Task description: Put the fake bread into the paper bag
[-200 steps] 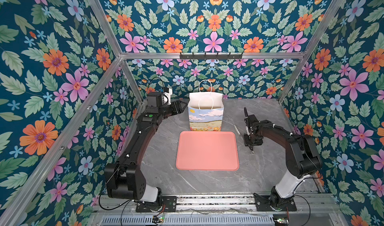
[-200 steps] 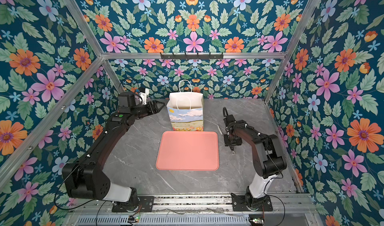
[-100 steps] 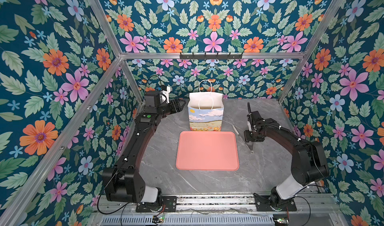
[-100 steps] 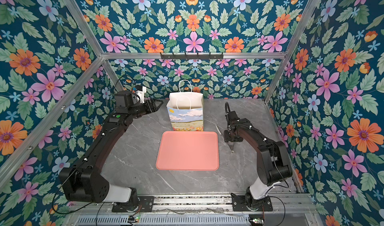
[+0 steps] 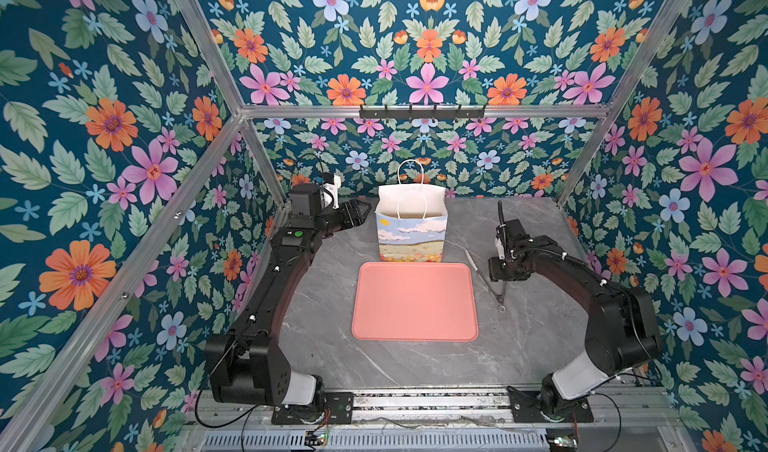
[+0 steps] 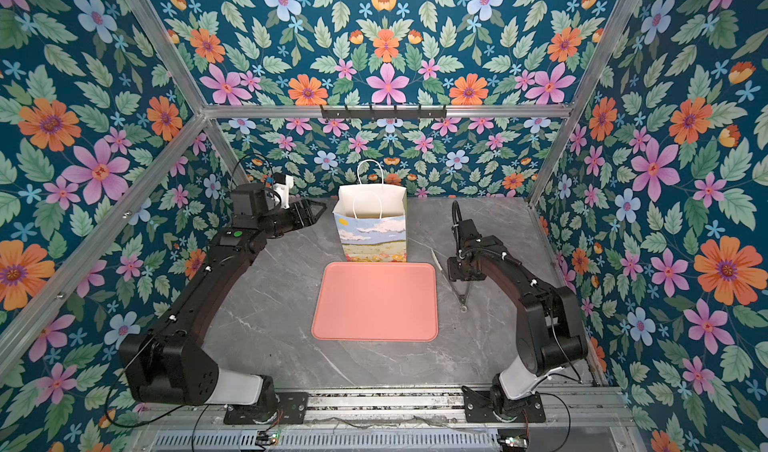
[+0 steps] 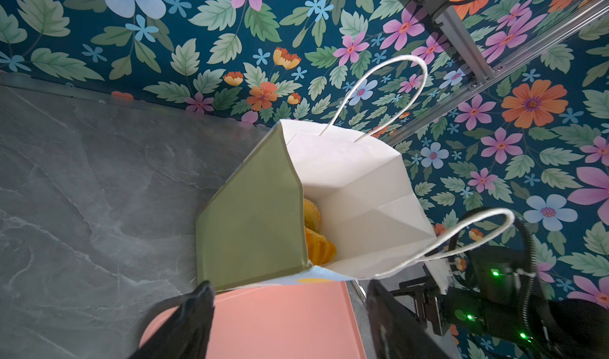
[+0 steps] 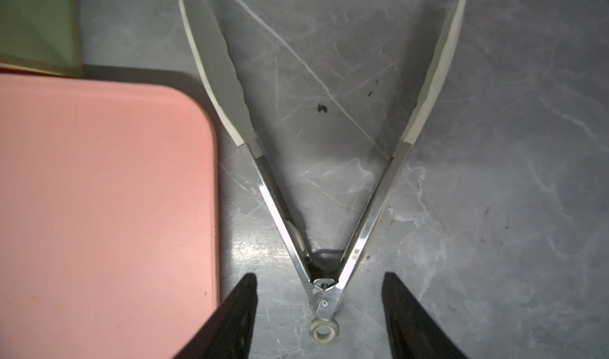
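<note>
Bread [image 7: 319, 249] inside bag [image 7: 349, 176] (beyond left claw [image 7: 289, 288])

Right gripper [image 8: 318, 274] widened over the tongs [image 8: 273, 202]; its elbow swung outward.

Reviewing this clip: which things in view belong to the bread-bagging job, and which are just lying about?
Part of the job:
- paper bag, upright behind the tray
- fake bread, glimpsed inside the bag in the left wrist view

Lying about:
- pink tray, nothing on it
- metal tongs, spread open on the table beside the tray, not gripped
</note>
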Controlling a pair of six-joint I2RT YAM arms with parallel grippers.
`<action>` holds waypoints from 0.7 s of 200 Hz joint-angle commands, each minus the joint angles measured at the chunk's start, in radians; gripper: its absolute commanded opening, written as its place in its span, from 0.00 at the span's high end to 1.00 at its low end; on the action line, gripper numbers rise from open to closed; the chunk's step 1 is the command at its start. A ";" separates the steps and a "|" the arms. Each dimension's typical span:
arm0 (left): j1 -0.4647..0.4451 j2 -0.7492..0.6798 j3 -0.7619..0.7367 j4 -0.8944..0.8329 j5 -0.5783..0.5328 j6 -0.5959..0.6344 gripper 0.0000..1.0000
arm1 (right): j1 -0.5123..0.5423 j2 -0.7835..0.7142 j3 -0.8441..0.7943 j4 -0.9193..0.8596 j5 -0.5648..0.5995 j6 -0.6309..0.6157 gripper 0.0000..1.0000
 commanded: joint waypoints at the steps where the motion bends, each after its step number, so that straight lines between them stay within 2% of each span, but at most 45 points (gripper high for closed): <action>1: 0.003 -0.014 -0.030 0.065 -0.037 0.013 0.25 | 0.001 -0.070 -0.003 0.067 0.017 -0.013 0.38; 18: 0.004 -0.037 -0.080 0.108 -0.100 0.034 0.25 | 0.000 -0.144 -0.026 0.136 0.052 -0.019 0.38; 51: 0.005 -0.118 -0.207 0.191 -0.314 0.095 0.22 | 0.000 -0.268 -0.086 0.278 0.131 -0.018 0.32; 71: 0.004 -0.177 -0.327 0.293 -0.432 0.125 0.11 | -0.004 -0.314 -0.129 0.372 0.178 -0.019 0.26; 87: 0.005 -0.203 -0.427 0.387 -0.590 0.118 0.01 | -0.010 -0.330 -0.170 0.451 0.229 -0.018 0.20; 116: 0.008 -0.174 -0.570 0.541 -0.907 0.114 0.00 | -0.026 -0.337 -0.284 0.641 0.347 -0.063 0.09; 140: 0.008 -0.123 -0.699 0.773 -1.099 0.140 0.00 | -0.090 -0.369 -0.448 0.883 0.355 -0.026 0.04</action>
